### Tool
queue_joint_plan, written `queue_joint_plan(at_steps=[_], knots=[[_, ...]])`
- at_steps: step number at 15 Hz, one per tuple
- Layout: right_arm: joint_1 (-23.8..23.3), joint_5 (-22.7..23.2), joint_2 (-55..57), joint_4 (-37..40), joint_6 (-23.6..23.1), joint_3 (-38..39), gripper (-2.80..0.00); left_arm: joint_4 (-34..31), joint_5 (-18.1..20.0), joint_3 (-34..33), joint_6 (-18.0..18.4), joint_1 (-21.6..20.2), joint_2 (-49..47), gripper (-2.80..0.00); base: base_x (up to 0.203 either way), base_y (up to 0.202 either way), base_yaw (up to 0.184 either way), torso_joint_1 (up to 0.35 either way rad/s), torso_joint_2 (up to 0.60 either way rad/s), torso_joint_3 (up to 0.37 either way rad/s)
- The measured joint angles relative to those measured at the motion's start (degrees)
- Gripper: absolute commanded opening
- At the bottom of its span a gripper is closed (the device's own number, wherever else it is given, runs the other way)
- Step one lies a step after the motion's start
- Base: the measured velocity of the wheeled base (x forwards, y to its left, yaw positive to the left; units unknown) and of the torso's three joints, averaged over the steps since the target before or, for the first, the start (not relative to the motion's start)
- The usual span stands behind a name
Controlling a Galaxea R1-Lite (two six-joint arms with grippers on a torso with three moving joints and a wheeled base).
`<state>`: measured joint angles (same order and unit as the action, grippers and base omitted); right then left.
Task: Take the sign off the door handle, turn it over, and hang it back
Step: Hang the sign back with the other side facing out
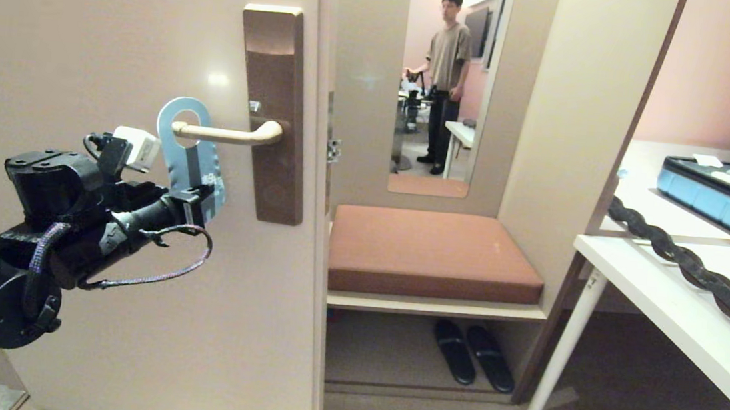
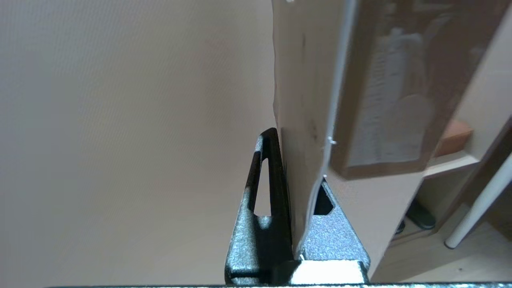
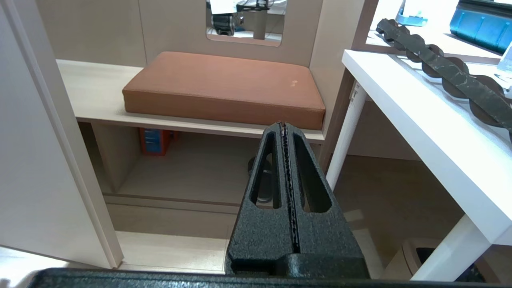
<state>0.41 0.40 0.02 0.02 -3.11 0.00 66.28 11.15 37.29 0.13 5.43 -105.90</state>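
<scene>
The sign [image 1: 192, 161] hung blue side out on the handle [image 1: 228, 133] of the beige door [image 1: 86, 37], left gripper [image 1: 201, 206] jaws clamped on its lower edge. Right gripper [image 3: 284, 132] sat parked low, jaws together, facing a brown cushion [image 1: 431, 251]. Slippers [image 1: 474, 353] sat under the bench, white desk [image 1: 676, 309] to the right, a person [image 1: 448, 72] in the mirror.

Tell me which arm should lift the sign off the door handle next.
Neither; the left arm is hanging it back. The left gripper is already shut on the lower end of the sign, whose hole is looped over the door handle. The right gripper is shut, empty and away from the door.
</scene>
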Motion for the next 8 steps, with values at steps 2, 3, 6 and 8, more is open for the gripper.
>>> queue_joint_plan(at_steps=[2,3,6,8], knots=[[0.0,0.01,0.0,0.02,-0.01,0.0,-2.8,0.06,-0.45,-0.04,-0.02,0.81,-0.02,-2.8,0.0,0.0,0.0,0.0,0.0,0.0],[0.0,0.01,0.0,0.0,0.0,0.0,-2.8,0.11,-0.49,-0.11,-0.02,1.04,-0.02,-2.8,0.0,0.0,0.0,0.0,0.0,0.0],[0.0,0.03,0.0,-0.02,-0.02,0.0,-2.8,0.12,-0.63,-0.11,-0.02,1.24,-0.02,-2.8,0.0,0.0,0.0,0.0,0.0,0.0],[0.0,0.04,0.0,-0.01,-0.02,0.0,-2.8,0.12,-0.63,-0.13,0.03,1.28,-0.02,-2.8,0.0,0.0,0.0,0.0,0.0,0.0]])
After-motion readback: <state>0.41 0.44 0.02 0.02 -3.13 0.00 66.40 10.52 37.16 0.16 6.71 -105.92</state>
